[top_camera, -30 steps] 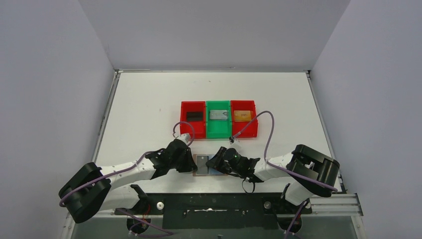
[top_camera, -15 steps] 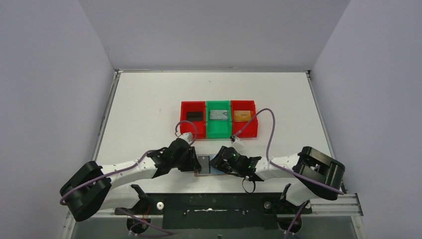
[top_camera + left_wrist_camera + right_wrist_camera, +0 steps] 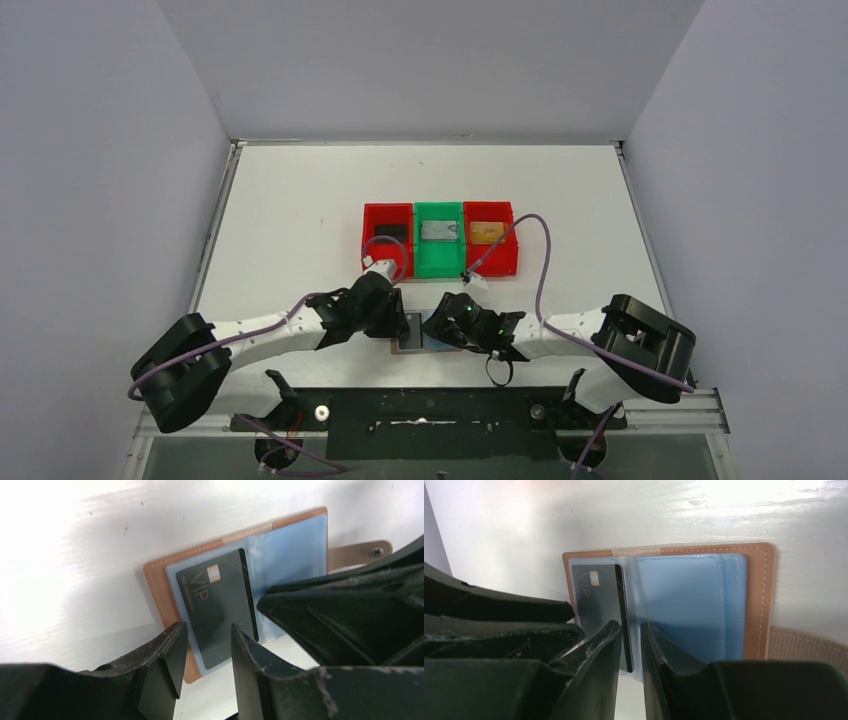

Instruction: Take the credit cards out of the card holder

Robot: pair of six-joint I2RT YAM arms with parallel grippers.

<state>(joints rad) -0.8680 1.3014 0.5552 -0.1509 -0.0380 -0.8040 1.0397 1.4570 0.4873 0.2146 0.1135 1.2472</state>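
The card holder (image 3: 415,332) lies open on the table between my grippers, tan with pale blue pockets (image 3: 684,600) and a strap tab (image 3: 357,554). A black credit card marked VIP (image 3: 215,605) sits in its left pocket, also in the right wrist view (image 3: 596,597). My left gripper (image 3: 206,645) is open, its fingers straddling the card's near end just above it. My right gripper (image 3: 630,632) is narrowly open over the wallet's fold, at the card's inner edge. In the top view the left gripper (image 3: 392,320) and right gripper (image 3: 440,326) nearly touch over the wallet.
Three bins stand in a row behind the wallet: a red bin (image 3: 372,250) with a black card (image 3: 390,233), a green bin (image 3: 439,262) with a silver-grey card (image 3: 439,232), a red bin (image 3: 502,262) with a gold-orange card (image 3: 485,232). The table's near edge is just below.
My left gripper has moved right and slightly forward onto the wallet's left half. My right gripper shifted a little right and has held still over the fold.
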